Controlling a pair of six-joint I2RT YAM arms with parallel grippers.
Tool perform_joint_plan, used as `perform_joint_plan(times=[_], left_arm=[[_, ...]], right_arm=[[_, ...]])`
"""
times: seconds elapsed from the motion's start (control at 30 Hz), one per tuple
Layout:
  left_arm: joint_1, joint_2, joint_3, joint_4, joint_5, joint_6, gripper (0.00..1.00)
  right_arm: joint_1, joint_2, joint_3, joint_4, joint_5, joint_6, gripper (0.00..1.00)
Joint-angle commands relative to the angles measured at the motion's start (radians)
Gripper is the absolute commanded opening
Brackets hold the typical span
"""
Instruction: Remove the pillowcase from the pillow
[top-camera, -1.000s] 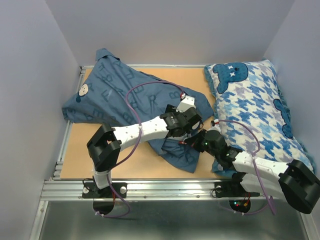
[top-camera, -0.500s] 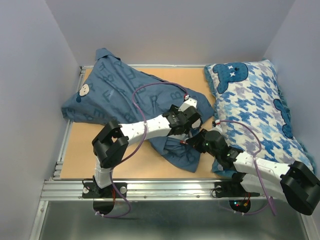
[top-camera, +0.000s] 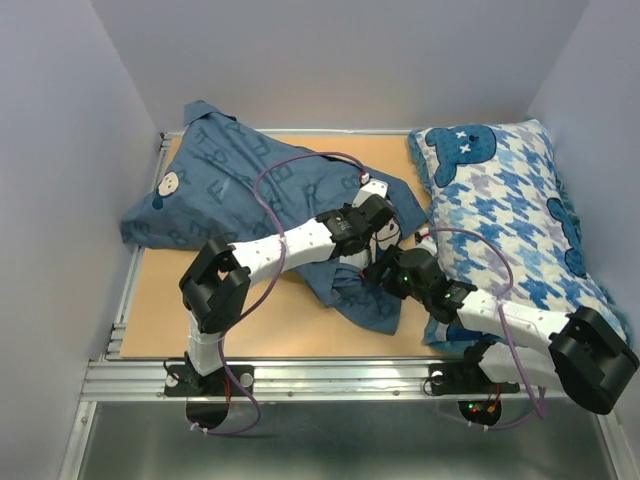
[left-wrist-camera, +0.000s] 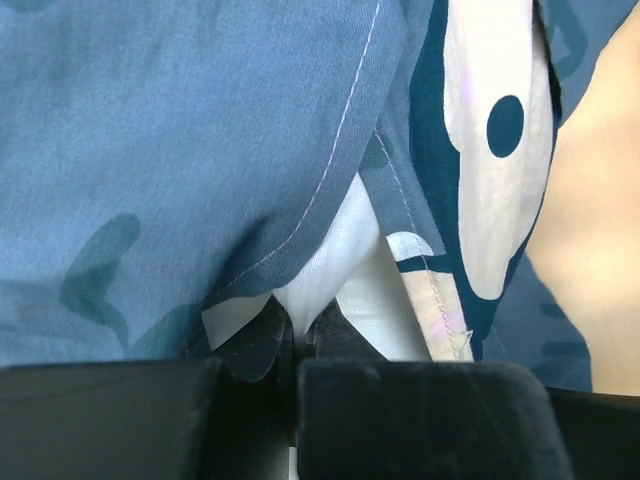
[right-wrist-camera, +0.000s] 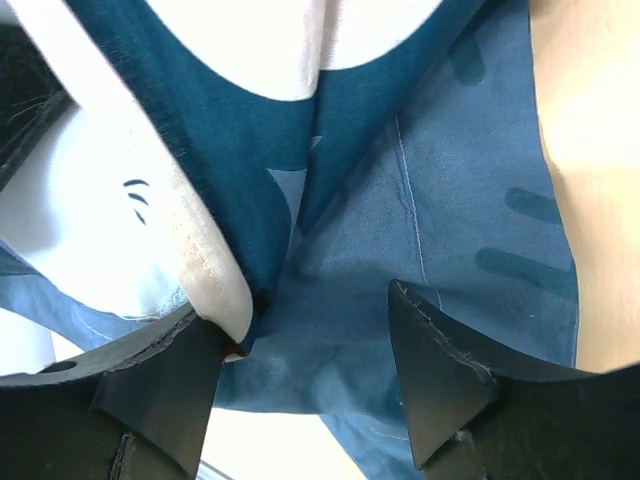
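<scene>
The pillowcase, a limp slate-blue cloth printed with faint darker letters and a small cartoon face, is spread in soft wrinkles over the left and middle of the tan surface. It is seen plump and rounded at its left end and flat and crumpled toward its near right corner. A stitched hem is shown along its open edge in the left wrist view, and smooth white fabric of the pillow is exposed between the two hemmed layers.

The left gripper is pressed together on that white fabric, which is pinched between the dark fingertips just at the opening. The right gripper is held spread just beside it, over the crumpled corner; a fold of the blue cloth, with a white-printed patch and a pale hem, is lodged against one finger, while the other finger is kept apart from the fold over flat cloth.

A blue-and-white houndstooth cushion with cartoon heads is laid along the right side.
</scene>
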Motion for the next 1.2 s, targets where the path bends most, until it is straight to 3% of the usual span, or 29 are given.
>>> perform_joint_plan(times=[0.0,0.13,0.2,0.23,0.3,0.5,0.83,1.03,1.17], left_arm=[[0.012,-0.054,0.049,0.052,0.011,-0.047,0.0],[0.023,-0.076,0.058,0.097,0.037,-0.051,0.0],[0.023,-0.083,0.074,0.106,0.034,-0.051,0.0],[0.033,-0.093,0.099,0.106,0.033,-0.048,0.0],[0.055,-0.097,0.126,0.103,0.048,-0.045,0.0],[0.177,-0.107,0.201,0.14,0.141,-0.025,0.0],[0.316,-0.083,0.414,0.052,0.261,-0.013,0.0],[0.323,-0.183,0.303,0.017,0.31,-0.024,0.0],[0.32,-0.345,0.071,0.084,0.39,-0.065,0.0]], right_arm=[[-0.001,-0.022,0.076,0.003,-0.062,-0.029,0.69],[-0.001,-0.042,0.059,0.002,-0.056,-0.032,0.46],[-0.001,-0.036,0.053,0.002,-0.064,-0.023,0.3],[-0.001,-0.028,0.047,0.002,-0.076,-0.02,0.13],[-0.001,-0.031,0.037,0.0,-0.09,-0.017,0.01],[-0.001,-0.123,-0.049,-0.023,-0.093,0.006,0.01],[-0.003,-0.111,-0.081,-0.029,-0.055,0.024,0.01],[-0.013,0.053,0.029,-0.029,0.003,-0.055,0.01],[-0.081,0.182,0.138,-0.026,-0.003,-0.109,0.0]])
